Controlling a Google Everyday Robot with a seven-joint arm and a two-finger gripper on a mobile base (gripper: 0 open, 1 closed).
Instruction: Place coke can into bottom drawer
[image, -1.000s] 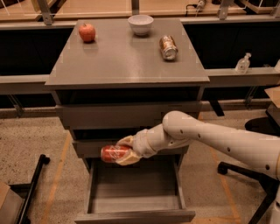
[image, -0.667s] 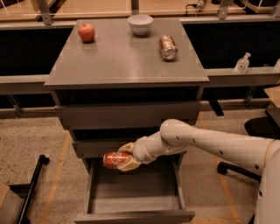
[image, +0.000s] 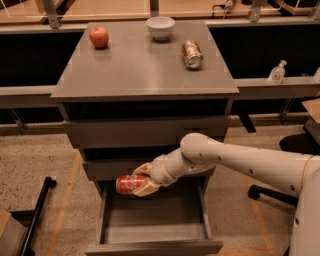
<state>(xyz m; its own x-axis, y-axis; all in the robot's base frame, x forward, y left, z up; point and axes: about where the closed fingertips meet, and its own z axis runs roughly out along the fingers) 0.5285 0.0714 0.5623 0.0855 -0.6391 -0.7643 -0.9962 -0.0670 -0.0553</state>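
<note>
The red coke can (image: 129, 183) lies on its side in my gripper (image: 141, 181), whose cream fingers are shut around it. The gripper holds the can above the back left part of the open bottom drawer (image: 154, 246), just under the front of the middle drawer (image: 107, 169). The bottom drawer is pulled out and its grey tray shows nothing inside. My white arm (image: 235, 161) reaches in from the right.
On the cabinet top (image: 140, 65) are a red apple (image: 99, 36), a white bowl (image: 160, 27) and a brownish-gold can (image: 192, 53) lying on its side. A black chair base (image: 272, 192) stands at the right, a black bar (image: 37, 212) at the left.
My gripper with the coke can has moved slightly down, lower over the open bottom drawer.
</note>
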